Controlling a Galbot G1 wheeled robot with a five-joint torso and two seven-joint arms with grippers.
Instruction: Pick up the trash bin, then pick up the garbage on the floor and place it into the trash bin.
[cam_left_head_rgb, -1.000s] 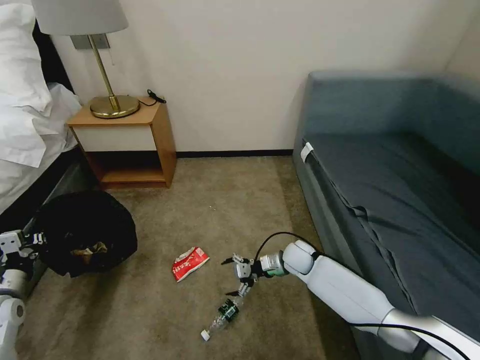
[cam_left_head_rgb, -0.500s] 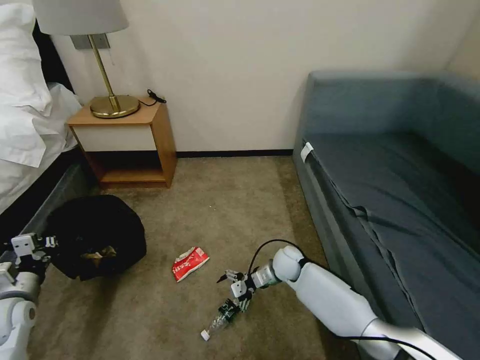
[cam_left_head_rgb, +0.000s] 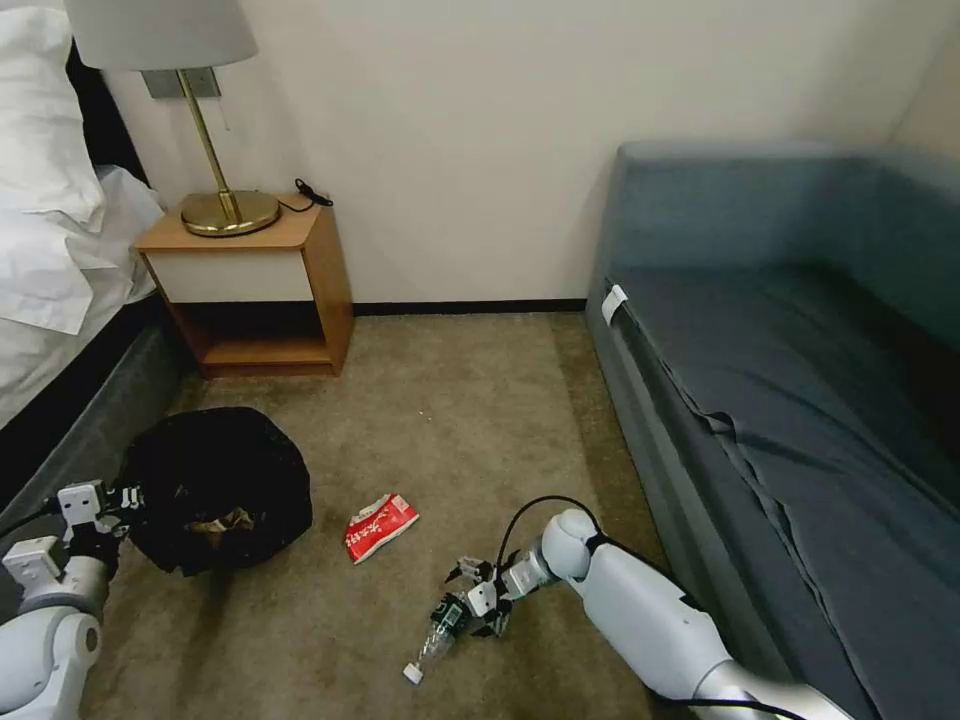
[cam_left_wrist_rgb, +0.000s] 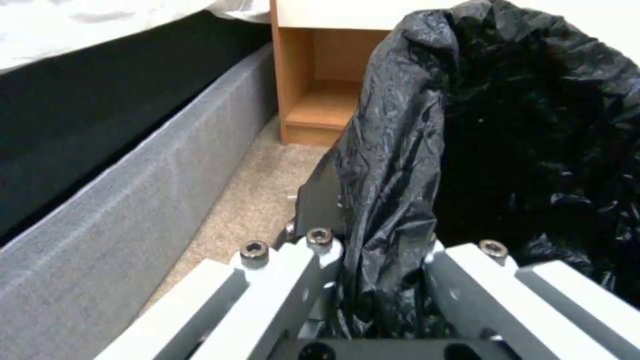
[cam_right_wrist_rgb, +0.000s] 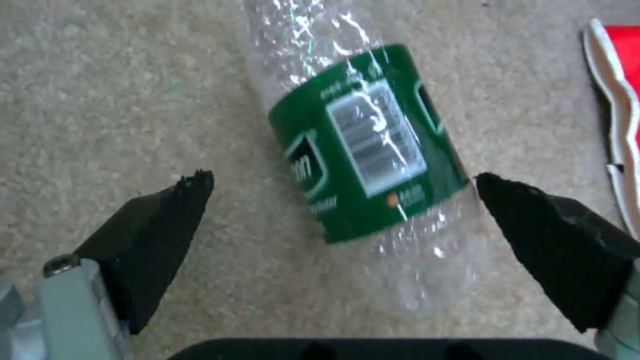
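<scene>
**Floor pick in progress beside sofa**

Right gripper (cam_left_head_rgb: 470, 600) is low over the carpet, jaws spread around the green-labelled bottle (cam_left_head_rgb: 437, 636). Red snack packet (cam_left_head_rgb: 379, 526) lies just beyond it, apart. Left gripper (cam_left_head_rgb: 125, 497) grips the rim of the black-lined trash bin (cam_left_head_rgb: 220, 480); brown paper shows inside. Nightstand (cam_left_head_rgb: 250, 290) stands behind.

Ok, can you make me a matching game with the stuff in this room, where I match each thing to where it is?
Things:
1. bottle
2. red packet
3. trash bin
4. lamp

Places:
A. on the wooden nightstand
B. held at its rim by the left gripper
C. lying on the carpet between the right gripper's open fingers
D. lying alone on the carpet between the bin and the bottle

Pairs: 1-C, 2-D, 3-B, 4-A
</scene>
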